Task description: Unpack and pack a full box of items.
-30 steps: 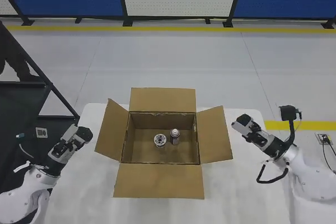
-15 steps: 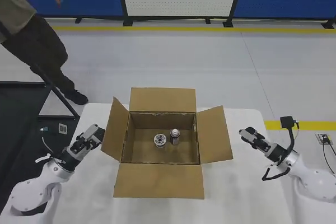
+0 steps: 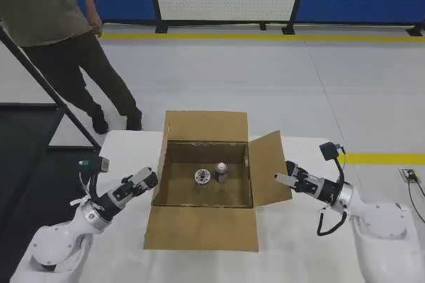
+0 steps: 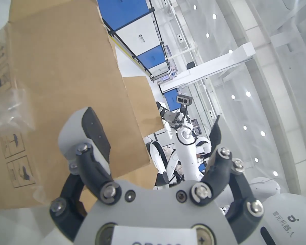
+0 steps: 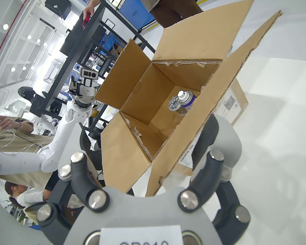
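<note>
An open cardboard box stands mid-table. On its floor are a spray can and a round metal part, touching or nearly so. My left gripper is open against the outside of the box's left flap, which stands almost upright. In the left wrist view that flap lies between the spread fingers of the left gripper. My right gripper is open at the outer edge of the right flap. The right wrist view shows that flap running between the fingers of the right gripper, with the can beyond.
The white table has bare room on both sides of the box. The box's front flap and back flap lie spread outward. A black rack stands off the table's left side.
Both arms have come inward to the box. The left flap has gone from spread outward to nearly upright, and the right flap has tilted up a little.
</note>
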Controlling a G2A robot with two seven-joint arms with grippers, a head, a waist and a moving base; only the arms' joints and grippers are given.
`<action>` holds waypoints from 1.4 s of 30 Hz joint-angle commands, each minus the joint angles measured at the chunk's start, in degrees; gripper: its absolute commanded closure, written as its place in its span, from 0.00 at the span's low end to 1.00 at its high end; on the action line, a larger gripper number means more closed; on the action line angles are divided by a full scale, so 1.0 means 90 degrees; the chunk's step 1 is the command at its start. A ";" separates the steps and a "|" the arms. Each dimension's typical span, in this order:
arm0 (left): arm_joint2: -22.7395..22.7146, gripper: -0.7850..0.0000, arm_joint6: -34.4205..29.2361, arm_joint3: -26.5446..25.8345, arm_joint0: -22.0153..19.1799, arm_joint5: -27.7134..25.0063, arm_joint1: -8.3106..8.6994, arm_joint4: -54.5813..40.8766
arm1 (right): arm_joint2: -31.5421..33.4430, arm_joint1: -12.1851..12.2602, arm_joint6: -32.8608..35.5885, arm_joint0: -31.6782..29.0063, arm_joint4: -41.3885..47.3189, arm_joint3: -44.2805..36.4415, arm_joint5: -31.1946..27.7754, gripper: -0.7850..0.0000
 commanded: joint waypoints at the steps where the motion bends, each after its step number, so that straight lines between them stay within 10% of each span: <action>1: 0.0095 0.00 -0.0021 -0.0007 -0.0045 0.0052 -0.0007 0.0058 | -0.0149 0.0014 0.0039 0.0047 0.0059 -0.0058 -0.0007 0.00; 42: 0.1333 0.00 -0.0087 0.0934 -0.0939 0.0525 -0.0196 0.0512 | -0.3541 -0.0194 -0.1013 0.2059 -0.0421 0.1969 0.0329 0.00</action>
